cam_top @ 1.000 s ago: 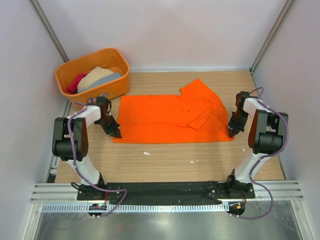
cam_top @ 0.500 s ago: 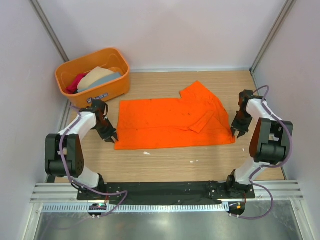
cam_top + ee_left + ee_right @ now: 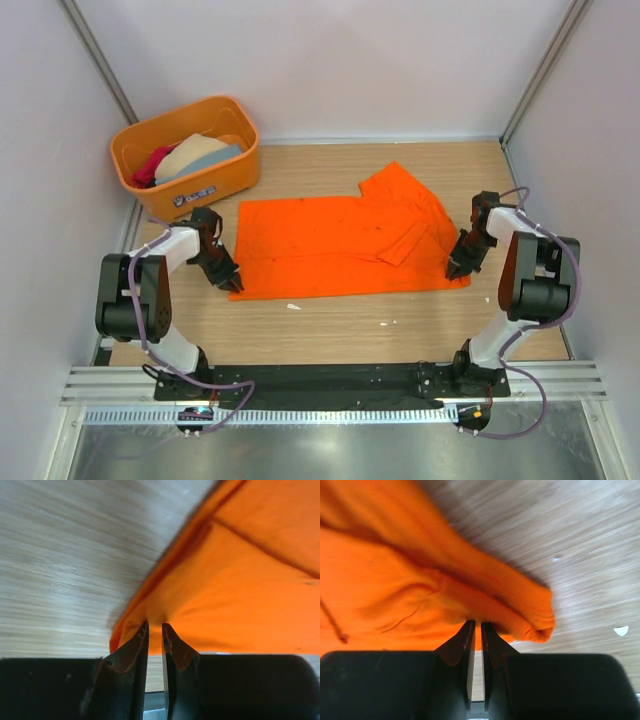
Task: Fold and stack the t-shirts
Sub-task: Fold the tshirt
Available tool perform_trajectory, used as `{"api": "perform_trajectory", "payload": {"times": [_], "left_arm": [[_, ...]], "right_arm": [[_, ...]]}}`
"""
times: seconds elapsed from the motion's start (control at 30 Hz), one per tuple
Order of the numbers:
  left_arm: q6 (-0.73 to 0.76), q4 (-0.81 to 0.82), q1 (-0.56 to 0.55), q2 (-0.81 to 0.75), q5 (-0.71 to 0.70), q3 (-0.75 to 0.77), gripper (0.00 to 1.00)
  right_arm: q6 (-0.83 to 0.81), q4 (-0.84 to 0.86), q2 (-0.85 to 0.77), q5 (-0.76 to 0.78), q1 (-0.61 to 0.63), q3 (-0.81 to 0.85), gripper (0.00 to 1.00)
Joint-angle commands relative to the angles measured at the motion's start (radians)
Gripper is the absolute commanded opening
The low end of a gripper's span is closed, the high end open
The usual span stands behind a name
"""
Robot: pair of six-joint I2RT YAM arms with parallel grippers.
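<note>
We have our grippers over the orange shirt, spread on the table, by its near corners; left gripper and right gripper are both nearly shut just over the cloth. Next: lift evenly, fold rearward.

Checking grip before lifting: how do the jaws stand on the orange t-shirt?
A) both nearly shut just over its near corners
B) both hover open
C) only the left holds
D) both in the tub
A: in the wrist views the left gripper and right gripper each have their jaws nearly shut just over a near corner of the orange t-shirt.
</note>
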Motion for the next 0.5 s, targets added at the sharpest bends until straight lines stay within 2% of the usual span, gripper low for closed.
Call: {"api": "perform_trajectory", "payload": {"times": [0.0,0.17,0.27,0.3,0.33,0.37,0.47], "left_arm": [[-0.003,0.047,-0.003,0.018,0.014,-0.053,0.18],[-0.009,0.042,-0.003,-0.020,0.023,-0.125,0.18],[-0.023,0.012,-0.010,-0.107,0.053,-0.106,0.25],[-0.029,0.005,-0.010,-0.159,0.060,-0.099,0.30],[-0.031,-0.004,-0.010,-0.182,0.063,-0.087,0.33],[-0.032,-0.019,-0.010,-0.204,0.069,-0.067,0.35],[-0.020,-0.047,-0.013,-0.270,0.073,-0.018,0.38]], "right_arm": [[0.001,0.039,0.019,0.058,-0.024,-0.008,0.15],[-0.011,-0.018,-0.033,0.142,-0.020,0.027,0.22],[-0.013,-0.038,-0.102,0.110,0.025,0.085,0.37],[-0.005,-0.038,-0.134,0.052,0.040,0.111,0.46],[0.021,-0.031,-0.142,0.015,0.056,0.119,0.50],[0.038,-0.005,-0.148,-0.082,0.072,0.120,0.53],[0.137,0.136,-0.142,-0.218,0.074,0.076,0.56]]}}
